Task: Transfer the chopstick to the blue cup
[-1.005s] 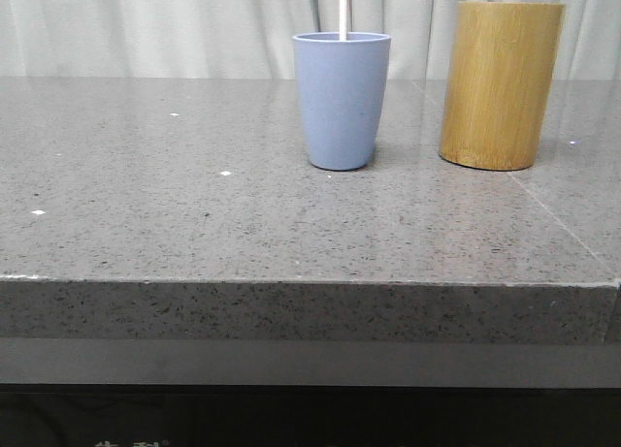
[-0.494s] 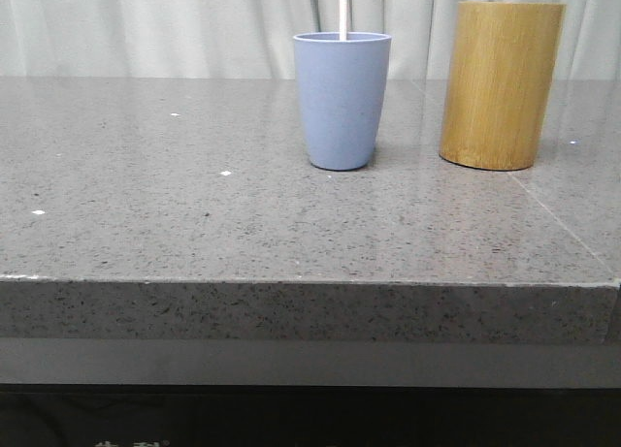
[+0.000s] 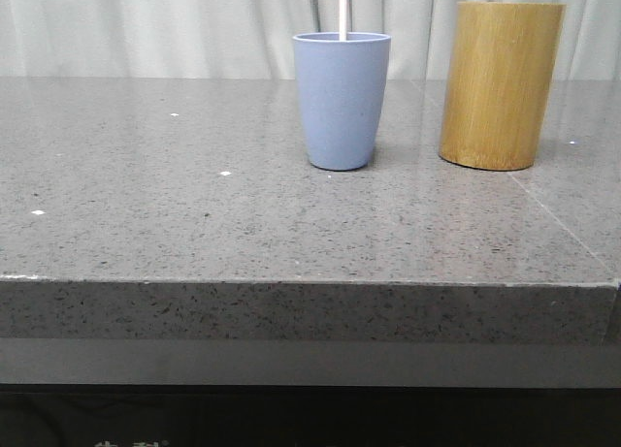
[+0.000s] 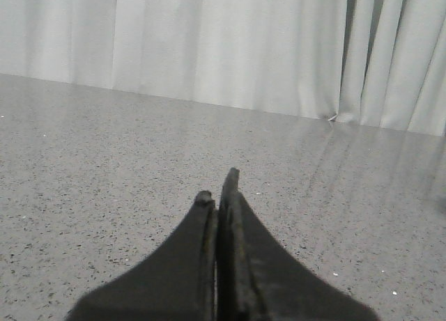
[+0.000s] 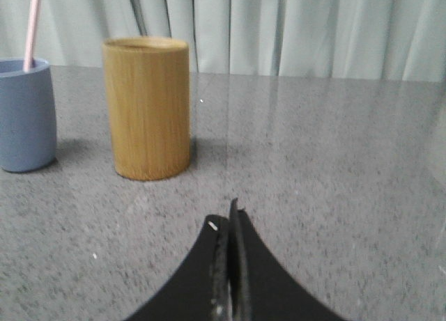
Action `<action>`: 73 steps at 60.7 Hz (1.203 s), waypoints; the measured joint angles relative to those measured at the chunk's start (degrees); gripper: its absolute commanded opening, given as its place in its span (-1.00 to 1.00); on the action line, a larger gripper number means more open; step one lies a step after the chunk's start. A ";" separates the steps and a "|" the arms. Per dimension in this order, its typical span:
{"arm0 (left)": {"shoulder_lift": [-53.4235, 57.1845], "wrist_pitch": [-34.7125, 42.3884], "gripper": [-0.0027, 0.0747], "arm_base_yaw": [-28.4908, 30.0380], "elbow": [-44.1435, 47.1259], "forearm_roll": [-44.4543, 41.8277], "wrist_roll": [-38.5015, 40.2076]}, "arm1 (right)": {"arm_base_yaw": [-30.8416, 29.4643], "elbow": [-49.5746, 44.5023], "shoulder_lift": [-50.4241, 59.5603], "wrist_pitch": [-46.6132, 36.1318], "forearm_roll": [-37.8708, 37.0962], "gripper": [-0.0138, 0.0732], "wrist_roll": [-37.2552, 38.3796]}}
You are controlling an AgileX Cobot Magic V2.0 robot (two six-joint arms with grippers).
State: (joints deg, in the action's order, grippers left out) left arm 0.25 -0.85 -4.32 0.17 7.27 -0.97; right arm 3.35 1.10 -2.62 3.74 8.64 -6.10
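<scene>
Chopstick (image 3: 343, 9) upright in blue cup (image 3: 342, 100), bamboo cylinder (image 3: 501, 84) beside it on counter (image 3: 194, 214), left fingers (image 4: 217, 193) clenched empty, right fingers (image 5: 228, 220) clenched empty, no readable writing.

Open table (image 3: 175, 205) left of blue cup (image 3: 341, 103)

One chopstick (image 3: 343, 8), one blue cup (image 3: 341, 99), one bamboo cylinder (image 3: 500, 84).

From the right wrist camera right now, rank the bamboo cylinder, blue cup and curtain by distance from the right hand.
1. Bamboo cylinder, nearest the shut right hand.
2. Blue cup, beyond the cylinder's side, chopstick inside.
3. Curtain, behind the table.
</scene>
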 measured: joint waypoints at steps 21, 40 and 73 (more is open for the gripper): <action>0.00 0.00 -0.98 0.00 0.00 0.00 0.00 | -1.01 -2.65 3.21 -1.30 0.41 -0.95 0.10; 0.00 0.00 -0.98 0.00 0.00 0.00 0.00 | -1.11 -2.65 3.21 -1.30 0.50 -0.95 0.10; 0.00 0.00 -0.98 0.00 0.00 0.00 0.00 | -1.11 -2.65 3.21 -2.04 -4.04 -0.95 8.59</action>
State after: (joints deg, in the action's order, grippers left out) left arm 0.25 -0.85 -4.32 0.17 7.27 -0.97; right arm 2.24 -1.56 0.59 1.70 4.60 2.49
